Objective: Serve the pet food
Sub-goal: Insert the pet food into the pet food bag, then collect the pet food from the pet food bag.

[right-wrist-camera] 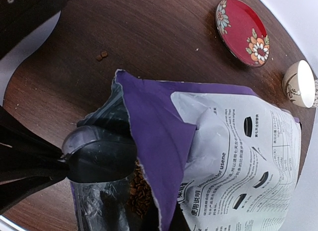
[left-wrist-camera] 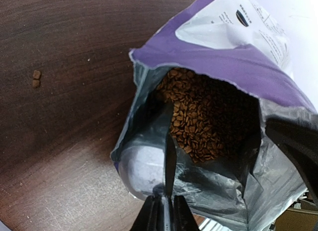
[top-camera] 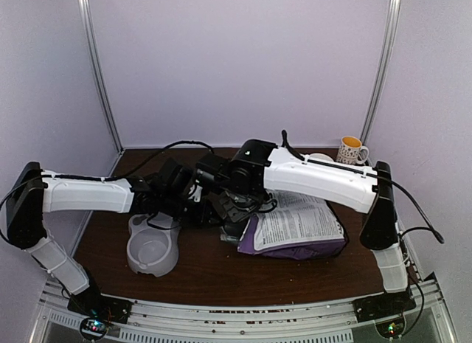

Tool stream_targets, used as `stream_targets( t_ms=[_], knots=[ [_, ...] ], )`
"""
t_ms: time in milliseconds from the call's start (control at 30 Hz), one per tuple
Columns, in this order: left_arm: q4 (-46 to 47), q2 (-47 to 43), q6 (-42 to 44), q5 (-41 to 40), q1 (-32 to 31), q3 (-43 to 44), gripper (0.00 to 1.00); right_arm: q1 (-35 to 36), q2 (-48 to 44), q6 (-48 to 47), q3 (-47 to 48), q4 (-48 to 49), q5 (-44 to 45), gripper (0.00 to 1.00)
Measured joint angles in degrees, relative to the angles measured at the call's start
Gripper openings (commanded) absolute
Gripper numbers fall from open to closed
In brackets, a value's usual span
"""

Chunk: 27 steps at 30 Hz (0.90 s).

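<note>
open purple bag (right-wrist-camera: 149, 141) shows pet food (right-wrist-camera: 140, 193); red plate (right-wrist-camera: 242, 31) beyond, 2 pellets (right-wrist-camera: 102, 55) loose.

Left arm (top-camera: 88, 195) and right arm (top-camera: 317, 177) meet mid-scene, crowding the mouth of the purple bag (top-camera: 302, 229), which gapes leftward onto the pet food (left-wrist-camera: 198, 116). A clear bowl (top-camera: 151, 247) blocks near left, a mug (top-camera: 352, 150) far right; bare desk (top-camera: 214, 273) lies between bowl and bag.

We see a dark brown wooden table (top-camera: 221, 273), its grain scuffed and dull under soft, even light. Pale lilac-white walls (top-camera: 243, 63) close it in on three sides, joined at the back corners by slim metal posts (top-camera: 100, 77). A silver slotted rail (top-camera: 243, 317) runs along its near edge
</note>
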Motion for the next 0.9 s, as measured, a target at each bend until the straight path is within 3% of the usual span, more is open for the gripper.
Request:
stream_targets(
  t_ms=[633, 900],
  knots=[
    [0.02, 2.19, 0.59, -1.29, -0.15, 0.26, 0.0, 0.11, 0.0, 0.04, -4.07, 5.57, -2.21, 0.0],
    [-5.25, -2.19, 2.27, -6.12, -0.66, 0.28, 0.0, 0.11, 0.0, 0.07, -4.09, 5.6, -2.38, 0.0]
  ],
)
